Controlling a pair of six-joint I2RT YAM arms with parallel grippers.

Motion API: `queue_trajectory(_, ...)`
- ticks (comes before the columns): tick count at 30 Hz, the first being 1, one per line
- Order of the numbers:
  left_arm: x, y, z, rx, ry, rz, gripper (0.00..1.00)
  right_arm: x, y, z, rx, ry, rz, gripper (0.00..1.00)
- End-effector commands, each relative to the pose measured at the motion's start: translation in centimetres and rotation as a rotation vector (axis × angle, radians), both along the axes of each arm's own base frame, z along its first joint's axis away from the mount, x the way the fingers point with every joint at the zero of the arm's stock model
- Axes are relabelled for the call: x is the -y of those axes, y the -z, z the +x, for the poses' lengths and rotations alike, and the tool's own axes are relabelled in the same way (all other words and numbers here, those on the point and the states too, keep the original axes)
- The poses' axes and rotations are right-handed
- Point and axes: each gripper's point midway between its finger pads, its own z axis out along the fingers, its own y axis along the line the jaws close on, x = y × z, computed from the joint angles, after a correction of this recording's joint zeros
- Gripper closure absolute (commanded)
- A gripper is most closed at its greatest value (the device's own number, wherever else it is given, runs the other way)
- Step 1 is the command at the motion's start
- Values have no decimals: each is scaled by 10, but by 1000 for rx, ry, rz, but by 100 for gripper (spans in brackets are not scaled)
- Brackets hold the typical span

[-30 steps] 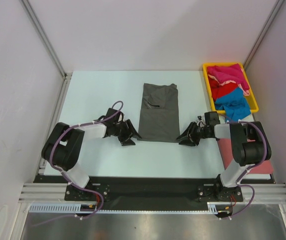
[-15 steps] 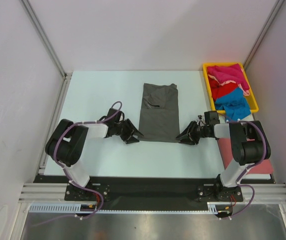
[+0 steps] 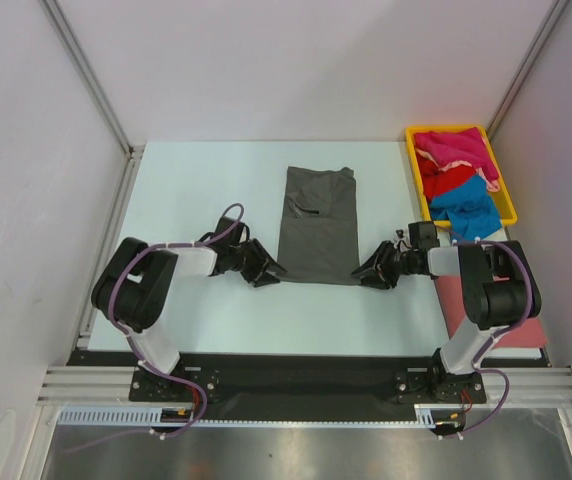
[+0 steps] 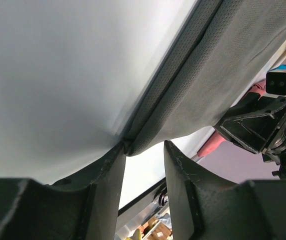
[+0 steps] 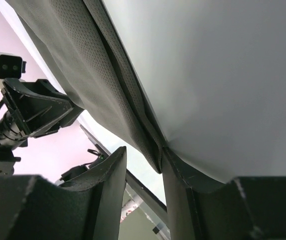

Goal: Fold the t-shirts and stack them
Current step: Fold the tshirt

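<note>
While the dark grey t-shirt (image 3: 317, 225) lies folded in a long strip at the middle of the table (image 3: 196, 190), the left gripper (image 3: 274, 268) straddles its near-left corner and the right gripper (image 3: 366, 273) its near-right corner; both pairs of jaws stand apart, cloth edge between them, not pinched.

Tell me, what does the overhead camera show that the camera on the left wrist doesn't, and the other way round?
Only the overhead view shows the full folded outline of the grey t-shirt, and the magenta t-shirt lying in the yellow tray. Only the left wrist view shows, up close, the left gripper with its fingers apart on either side of the shirt's near corner, and the cloth's dimpled weave. Both show the grey shirt, the white table and the right gripper at the opposite corner.
</note>
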Motion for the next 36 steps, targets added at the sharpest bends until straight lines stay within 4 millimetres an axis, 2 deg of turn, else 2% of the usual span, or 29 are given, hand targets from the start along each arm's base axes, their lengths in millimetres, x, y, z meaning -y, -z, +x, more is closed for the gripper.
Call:
queue_trajectory(1, -39, 53, -24, -125, -63, 222, 57, 12, 24, 7, -18, 57, -99, 59)
queue_trajectory(3, -40, 53, -24, -117, -56, 232, 58, 11, 25, 7, -24, 60, -103, 60)
queue_trajectory(6, -41, 55, -20, -101, -48, 238, 70, 10, 26, 8, -27, 62, -98, 66)
queue_trajectory(7, -42, 55, -18, -97, -43, 239, 81, 10, 27, 6, -31, 56, -94, 75)
queue_trajectory(9, -40, 54, -13, -67, -9, 246, 100, 8, 28, 6, -31, 45, -94, 85)
queue_trajectory(10, -40, 52, -12, -53, 2, 252, 100, 9, 29, 4, -35, 39, -98, 95)
queue_trajectory(11, -43, 52, -13, -39, 30, 278, 100, 8, 28, 2, -20, 20, -98, 100)
queue_trajectory(14, -48, 42, -18, 4, 60, 315, 100, 10, 27, -10, -3, -31, -149, 100)
queue_trajectory(15, -49, 43, -30, 0, 80, 321, 100, 11, 28, -18, -7, -42, -158, 100)
queue_trajectory(17, -52, 34, -41, 24, 100, 340, 100, 10, 26, -28, 0, -68, -163, 100)
queue_trajectory(18, -51, 34, -55, 21, 131, 356, 100, 10, 21, -34, 4, -76, -166, 100)
queue_trajectory(19, -51, 33, -63, 26, 144, 363, 100, 8, 24, -48, -14, -93, -173, 100)
queue_trajectory(20, -50, 23, -69, 50, 141, 356, 100, 7, 23, -56, -19, -101, -182, 100)
queue_trajectory(21, -52, 28, -88, 32, 162, 369, 100, 4, 11, -58, 22, -97, -181, 100)
queue_trajectory(22, -53, 27, -96, 34, 164, 365, 100, 4, 10, -65, 23, -99, -191, 100)
queue_trajectory(23, -51, 18, -101, 59, 147, 346, 100, 3, 12, -79, 22, -116, -209, 100)
queue_trajectory(24, -53, 21, -116, 54, 166, 357, 100, 4, 12, -90, 5, -114, -219, 100)
queue_trajectory(25, -55, 21, -124, 54, 172, 360, 100, 2, 2, -93, 49, -112, -216, 100)
queue_trajectory(26, -54, 12, -130, 75, 164, 343, 100, 5, 9, -113, 13, -122, -230, 100)
queue_trajectory(27, -56, 16, -144, 66, 186, 352, 100, 4, 7, -120, 9, -118, -228, 100)
queue_trajectory(28, -57, 16, -149, 70, 188, 352, 100, 2, -4, -122, 53, -103, -211, 100)
queue_trajectory(29, -60, 15, -158, 57, 186, 355, 100, 3, -3, -129, 48, -97, -224, 100)
queue_trajectory(30, -60, 11, -166, 79, 197, 338, 100, 2, -2, -148, 27, -130, -237, 100)
queue_trajectory(33, -59, 1, -182, 100, 193, 298, 100, 1, -9, -173, 33, -135, -239, 100)
queue_trajectory(35, -59, -3, -188, 100, 176, 275, 100, 0, -19, -178, 64, -110, -212, 100)
queue_trajectory(36, -60, -4, -193, 103, 179, 263, 100, 2, -18, -187, 38, -108, -217, 100)
